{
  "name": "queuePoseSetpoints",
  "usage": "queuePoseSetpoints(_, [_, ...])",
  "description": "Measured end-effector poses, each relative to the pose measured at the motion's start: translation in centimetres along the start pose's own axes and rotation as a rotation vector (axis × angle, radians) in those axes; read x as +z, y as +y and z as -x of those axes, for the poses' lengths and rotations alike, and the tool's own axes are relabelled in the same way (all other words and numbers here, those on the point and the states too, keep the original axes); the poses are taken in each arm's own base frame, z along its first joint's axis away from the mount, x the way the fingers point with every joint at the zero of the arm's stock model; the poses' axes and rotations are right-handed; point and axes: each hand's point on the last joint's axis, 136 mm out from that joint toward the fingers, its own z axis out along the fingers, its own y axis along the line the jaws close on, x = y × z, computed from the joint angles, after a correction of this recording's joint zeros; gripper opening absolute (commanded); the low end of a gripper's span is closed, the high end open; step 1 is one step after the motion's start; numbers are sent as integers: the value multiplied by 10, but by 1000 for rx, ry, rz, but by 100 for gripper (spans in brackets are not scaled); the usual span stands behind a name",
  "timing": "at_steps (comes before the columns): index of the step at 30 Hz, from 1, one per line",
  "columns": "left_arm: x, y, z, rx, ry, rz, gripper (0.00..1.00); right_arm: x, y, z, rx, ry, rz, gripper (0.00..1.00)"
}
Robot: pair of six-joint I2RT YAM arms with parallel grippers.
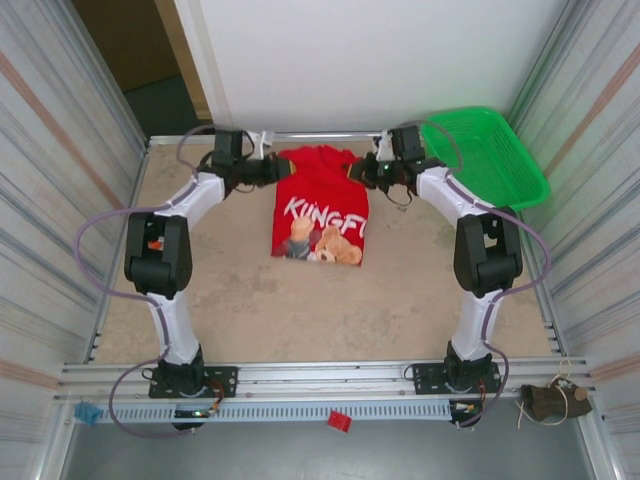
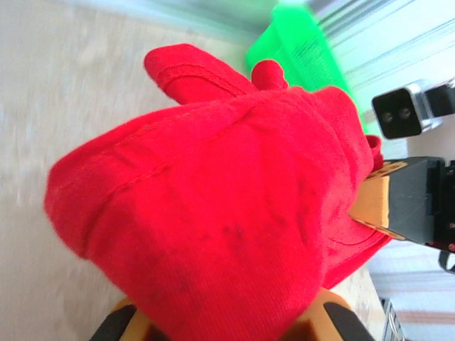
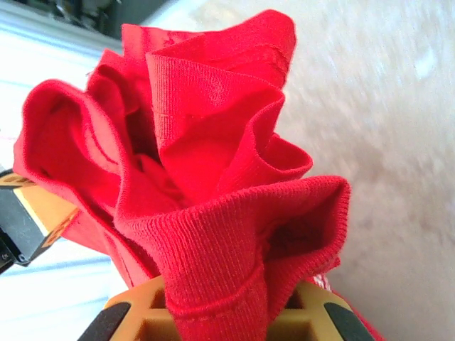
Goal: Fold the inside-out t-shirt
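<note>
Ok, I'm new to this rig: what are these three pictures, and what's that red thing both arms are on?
Two robot arms stand bolted at the table's near edge. The overhead picture looks down from behind them. The other two come from cameras on each wrist, so cloth crowds the lens. The left gripper and right gripper have each shut their jaws on the far end of the red t-shirt, whose white lettering and bear print face up. A green basket sits at the table's far right corner.

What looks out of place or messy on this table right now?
The bright red cloth t-shirt is not lying flat: its far edge is bunched into crumpled folds, pinched by the left gripper and the right gripper. The green plastic mesh basket sits tilted in the far right corner. No damage or spill shows.
</note>
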Motion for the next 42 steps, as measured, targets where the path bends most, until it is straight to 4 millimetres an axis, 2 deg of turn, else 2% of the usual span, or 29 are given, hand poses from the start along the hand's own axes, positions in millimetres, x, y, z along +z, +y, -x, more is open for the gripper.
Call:
queuePoseSetpoints(2, [-11,-20,22,46,-44,-22,0,-13,15,16,-24,-42,24,0])
queuePoseSetpoints(4, [-21,-37,31,75,-67,-41,0,-26,25,22,-36,-62,37,0])
queuePoseSetpoints(6, [-30,-52,29,96,-77,-55,0,-37,34,21,-48,-76,50,0])
queuePoseSetpoints(8, [-40,-60,14,107,-76,-59,0,-47,37,10,-57,-82,58,0])
queuePoseSetpoints(10, [-45,-61,-12,100,-56,-58,0,-52,32,-12,-54,-68,53,0])
queuePoseSetpoints(12, [-45,-53,-49,82,-26,-41,0,-51,18,-43,-41,-43,33,0])
queuePoseSetpoints(19, [-33,8,-202,-45,164,105,0,-28,-67,-182,71,152,-139,0])
queuePoseSetpoints(21, [-34,12,-219,-45,185,136,0,-28,-76,-202,65,177,-178,0])
queuePoseSetpoints(24, [-37,9,-208,6,132,166,0,-29,-72,-195,30,132,-188,0])
queuePoseSetpoints(28, [-38,12,-184,69,50,215,0,-28,-61,-167,-34,42,-187,0])
queuePoseSetpoints(32, [-30,24,-168,97,22,277,0,-17,-56,-140,-74,-9,-195,0])
queuePoseSetpoints(37, [-11,48,-159,103,34,341,0,6,-71,-119,-83,-21,-243,0])
queuePoseSetpoints(40, [0,64,-162,94,53,375,0,20,-87,-117,-68,-8,-280,0])
queuePoseSetpoints(41, [2,69,-163,89,60,384,0,23,-91,-117,-64,-4,-292,7])
queuePoseSetpoints(42, [5,74,-166,84,68,396,0,27,-98,-119,-59,3,-306,21])
